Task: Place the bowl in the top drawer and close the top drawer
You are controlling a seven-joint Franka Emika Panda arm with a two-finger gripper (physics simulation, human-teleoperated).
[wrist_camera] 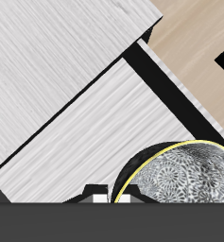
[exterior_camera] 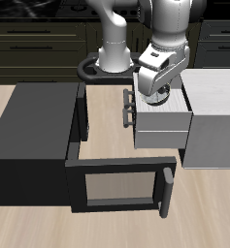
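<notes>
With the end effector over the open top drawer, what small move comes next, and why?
Probably lower a little, then release: the bowl appears held at the end effector, above the pulled-out top drawer, whose pale floor fills the middle of the wrist view.

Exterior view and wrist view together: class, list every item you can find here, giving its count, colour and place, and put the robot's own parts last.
table: one, pale wood, under everything.
cabinet: one, light grey, on the table.
top drawer: one, pale grey-white, pulled open from the cabinet, grey bar handle on its front.
black box: one, black, on the table beside the drawer; its dark glass-fronted door hangs open toward the table's front edge.
bowl: one, silver-grey with a mottled inside, at the hand, above the drawer.
robot arm: one, white.
hand: one, over the open drawer; its jaws show at the bottom of the wrist view.
</notes>
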